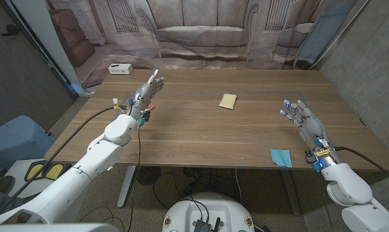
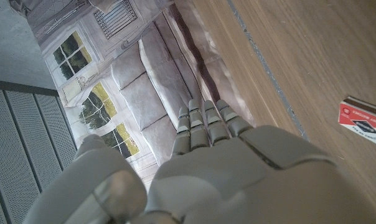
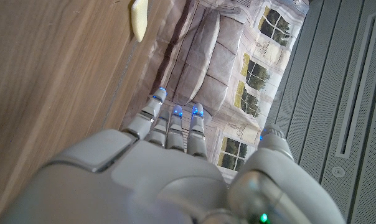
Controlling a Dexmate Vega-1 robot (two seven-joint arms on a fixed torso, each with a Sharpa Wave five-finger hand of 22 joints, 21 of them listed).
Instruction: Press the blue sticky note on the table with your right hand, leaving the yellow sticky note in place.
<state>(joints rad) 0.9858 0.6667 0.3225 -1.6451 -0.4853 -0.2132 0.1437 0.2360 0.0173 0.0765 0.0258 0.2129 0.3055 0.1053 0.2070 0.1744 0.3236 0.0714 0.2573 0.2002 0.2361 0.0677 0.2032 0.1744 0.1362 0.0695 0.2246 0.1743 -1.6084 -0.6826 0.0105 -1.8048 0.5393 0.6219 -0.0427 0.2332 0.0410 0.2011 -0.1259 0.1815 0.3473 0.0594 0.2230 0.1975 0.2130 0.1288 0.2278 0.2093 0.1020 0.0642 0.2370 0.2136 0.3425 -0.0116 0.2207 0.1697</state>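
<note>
My right robot hand (image 1: 302, 118) hangs over the right side of the tabletop (image 1: 201, 138) with nothing in it, its fingers (image 1: 291, 111) stretched out and slightly apart, small blue lights glowing at their tips. In the right wrist view I see the same robot hand (image 3: 175, 180) from behind, fingers extended toward the printed backdrop. It does not touch the wood.

The blue sticky note (image 1: 281, 158) lies near the tabletop's front edge, just beside my right wrist and nearer to me than the fingertips; the robot hand is not on it.

The yellow sticky note (image 1: 228, 101) lies further toward the middle of the tabletop, well apart from the blue one, and its pale edge (image 3: 139, 18) also shows in the right wrist view.

My left robot hand (image 1: 147, 92) is raised over the left side of the tabletop, holding nothing, fingers straight and close together, pointing toward the far edge; the left wrist view shows it (image 2: 219, 168) the same way. A small red and white box (image 2: 364, 120) lies on the wood near it. A white box (image 1: 120, 68) sits at the far left corner.
</note>
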